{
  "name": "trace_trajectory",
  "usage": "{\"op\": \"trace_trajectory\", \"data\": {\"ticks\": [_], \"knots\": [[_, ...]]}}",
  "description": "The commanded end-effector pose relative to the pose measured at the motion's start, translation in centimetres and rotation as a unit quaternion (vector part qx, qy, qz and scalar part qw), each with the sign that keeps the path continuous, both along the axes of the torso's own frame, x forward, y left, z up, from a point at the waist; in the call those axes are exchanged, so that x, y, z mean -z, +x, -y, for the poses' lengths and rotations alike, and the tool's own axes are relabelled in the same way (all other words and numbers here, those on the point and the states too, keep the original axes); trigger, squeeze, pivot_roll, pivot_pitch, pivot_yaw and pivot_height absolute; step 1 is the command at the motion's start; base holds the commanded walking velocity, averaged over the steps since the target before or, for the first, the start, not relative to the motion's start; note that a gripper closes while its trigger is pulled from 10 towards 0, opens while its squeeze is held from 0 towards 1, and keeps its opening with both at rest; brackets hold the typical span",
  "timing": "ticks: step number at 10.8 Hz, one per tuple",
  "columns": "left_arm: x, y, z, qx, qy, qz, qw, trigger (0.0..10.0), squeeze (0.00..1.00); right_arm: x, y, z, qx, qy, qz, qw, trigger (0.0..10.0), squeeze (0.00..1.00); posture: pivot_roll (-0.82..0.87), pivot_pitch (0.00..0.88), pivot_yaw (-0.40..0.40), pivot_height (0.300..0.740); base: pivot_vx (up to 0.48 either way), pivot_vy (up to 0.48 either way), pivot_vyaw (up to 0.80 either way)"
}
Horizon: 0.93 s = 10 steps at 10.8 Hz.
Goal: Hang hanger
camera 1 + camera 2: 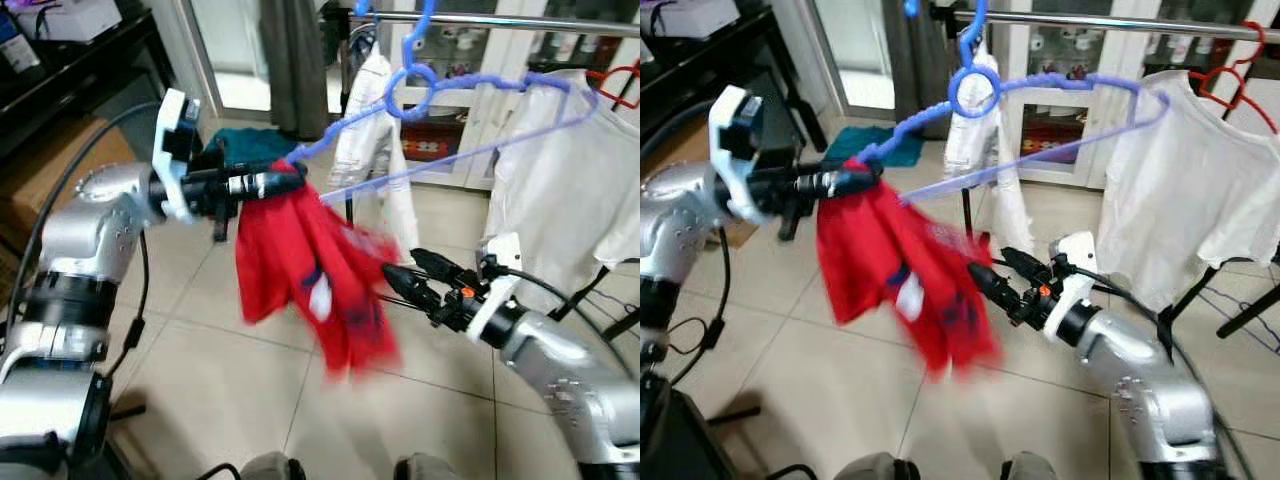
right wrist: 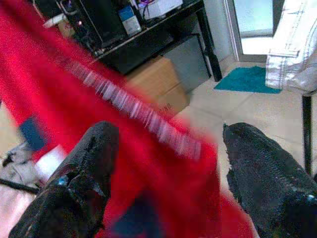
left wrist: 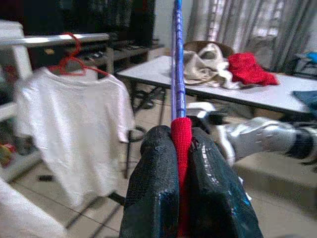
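A blue hanger (image 1: 440,85) slants in the air in front of the metal rail (image 1: 520,20), its hook free of the rail. A red shirt (image 1: 310,270) droops, blurred, from the hanger's low left end. My left gripper (image 1: 290,180) is shut on that end, pinching blue hanger (image 3: 177,59) and red cloth together between its fingertips (image 3: 163,148). My right gripper (image 1: 400,270) is open at the shirt's right edge. In the right wrist view the red shirt (image 2: 148,148) lies between its spread fingers (image 2: 94,148).
A white T-shirt (image 1: 570,190) on a red hanger hangs at the right of the rail, and a white garment (image 1: 375,130) hangs behind the blue hanger. A teal mat (image 1: 245,145), a cardboard box (image 1: 60,170) and a black shelf (image 1: 70,60) are on the left.
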<state>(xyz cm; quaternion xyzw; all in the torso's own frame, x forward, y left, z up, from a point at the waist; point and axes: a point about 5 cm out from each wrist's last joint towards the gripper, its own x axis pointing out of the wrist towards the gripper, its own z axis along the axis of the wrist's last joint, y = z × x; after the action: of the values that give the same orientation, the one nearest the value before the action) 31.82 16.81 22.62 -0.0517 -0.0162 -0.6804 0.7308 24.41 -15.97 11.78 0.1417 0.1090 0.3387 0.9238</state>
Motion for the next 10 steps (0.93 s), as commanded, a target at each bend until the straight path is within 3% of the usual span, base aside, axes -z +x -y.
{"op": "trace_trajectory", "data": {"ticks": [1,3,4,6,8,10], "knots": [[-0.7,-0.5,0.2,0.024,-0.001,0.004,1.0,0.0,0.0,-0.2,0.3,0.0,0.003,0.0,0.014,1.0,10.0,1.0,-0.14,0.0,0.107,0.74,0.0,0.0,0.0],[-1.5,-1.3,0.9,0.067,0.003,-0.005,0.998,0.0,0.0,-0.5,0.4,0.1,0.003,0.044,0.024,0.999,10.0,1.0,-0.13,0.0,0.101,0.74,0.0,0.0,0.0],[-2.2,-1.7,1.4,0.087,0.003,-0.001,0.996,0.0,0.0,-1.1,-1.0,-0.5,-0.08,0.084,0.027,0.993,10.0,1.0,-0.13,0.0,0.101,0.74,0.0,0.0,0.0],[-3.0,-2.3,2.1,0.109,0.005,0.006,0.994,0.0,0.0,-1.3,-3.0,-1.0,-0.178,0.114,0.014,0.977,10.0,1.0,-0.13,0.0,0.096,0.74,0.0,0.0,0.0],[-3.7,-2.8,2.4,0.127,0.005,0.009,0.992,0.0,0.0,-1.9,-2.3,-0.8,-0.166,0.121,0.036,0.978,10.0,1.0,-0.13,0.0,0.094,0.74,0.0,0.0,0.0],[-4.0,-2.9,2.6,0.133,0.004,0.009,0.991,0.0,0.0,-1.6,-1.2,-1.1,-0.137,0.089,0.043,0.986,10.0,1.0,-0.13,0.0,0.092,0.74,0.0,0.0,0.0]]}}
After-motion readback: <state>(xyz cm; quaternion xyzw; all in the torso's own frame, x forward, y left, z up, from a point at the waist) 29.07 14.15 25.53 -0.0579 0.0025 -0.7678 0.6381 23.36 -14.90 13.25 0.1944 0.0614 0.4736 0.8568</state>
